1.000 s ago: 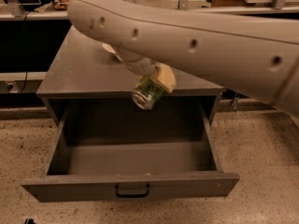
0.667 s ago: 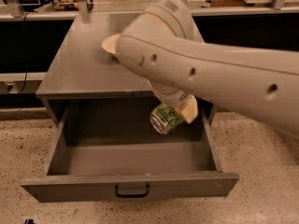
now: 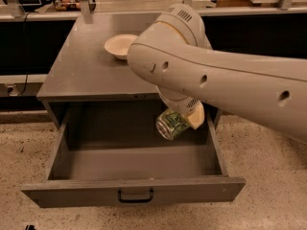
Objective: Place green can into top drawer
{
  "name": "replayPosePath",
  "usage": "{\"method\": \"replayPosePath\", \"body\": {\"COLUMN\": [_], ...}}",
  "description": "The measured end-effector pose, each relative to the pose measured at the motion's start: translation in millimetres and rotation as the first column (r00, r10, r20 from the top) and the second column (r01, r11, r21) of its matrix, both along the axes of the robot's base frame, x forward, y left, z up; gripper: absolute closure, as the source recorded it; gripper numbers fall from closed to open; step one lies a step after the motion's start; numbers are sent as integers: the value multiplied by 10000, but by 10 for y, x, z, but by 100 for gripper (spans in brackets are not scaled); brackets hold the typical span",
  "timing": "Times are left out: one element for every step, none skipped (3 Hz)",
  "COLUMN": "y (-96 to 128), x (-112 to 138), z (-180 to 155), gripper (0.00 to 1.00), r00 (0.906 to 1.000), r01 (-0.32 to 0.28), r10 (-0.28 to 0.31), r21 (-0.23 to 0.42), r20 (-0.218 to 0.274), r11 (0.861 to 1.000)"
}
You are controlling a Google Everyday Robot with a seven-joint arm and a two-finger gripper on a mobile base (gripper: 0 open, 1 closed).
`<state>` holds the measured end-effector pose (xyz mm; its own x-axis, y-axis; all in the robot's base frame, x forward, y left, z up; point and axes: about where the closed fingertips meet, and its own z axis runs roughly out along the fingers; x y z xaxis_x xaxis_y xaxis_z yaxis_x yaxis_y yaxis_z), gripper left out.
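Note:
The green can (image 3: 171, 123), mottled green and white with a shiny silver end, is held tilted in my gripper (image 3: 184, 120) over the right rear part of the open top drawer (image 3: 134, 164). The gripper hangs under my big cream arm, its cream fingers (image 3: 195, 117) closed against the can's right side. The can is above the drawer floor, not resting on it. The drawer is pulled fully out, with a flat grey front panel and a small black handle (image 3: 136, 196). Its inside holds nothing else that I can see.
A cream-white bowl (image 3: 120, 45) sits on the grey cabinet top (image 3: 86, 71) at the back. My arm (image 3: 225, 80) crosses the right half of the view. A speckled floor (image 3: 268, 195) surrounds the cabinet; a dark shelf and cables lie to the left.
My arm has swung to the right and lowered, carrying the can from the cabinet's front edge down into the space over the drawer's right rear. The bowl is now uncovered.

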<state>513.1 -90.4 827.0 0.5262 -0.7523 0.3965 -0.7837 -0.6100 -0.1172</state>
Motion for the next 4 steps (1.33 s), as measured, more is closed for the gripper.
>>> {"method": "replayPosePath", "body": {"y": [-264, -292, -33, 158], "x": [247, 485, 598, 665], "z": [-285, -922, -1252, -1385], "gripper": [100, 100, 100, 100], "r00": [9975, 9911, 9854, 9851], "r01": [586, 976, 1253, 1242], "r10": [-513, -526, -388, -283], "r21": [1637, 3991, 5509, 5870], "r20": [-486, -1222, -1661, -1699], "r11": [9848, 9117, 8251, 8000]}}
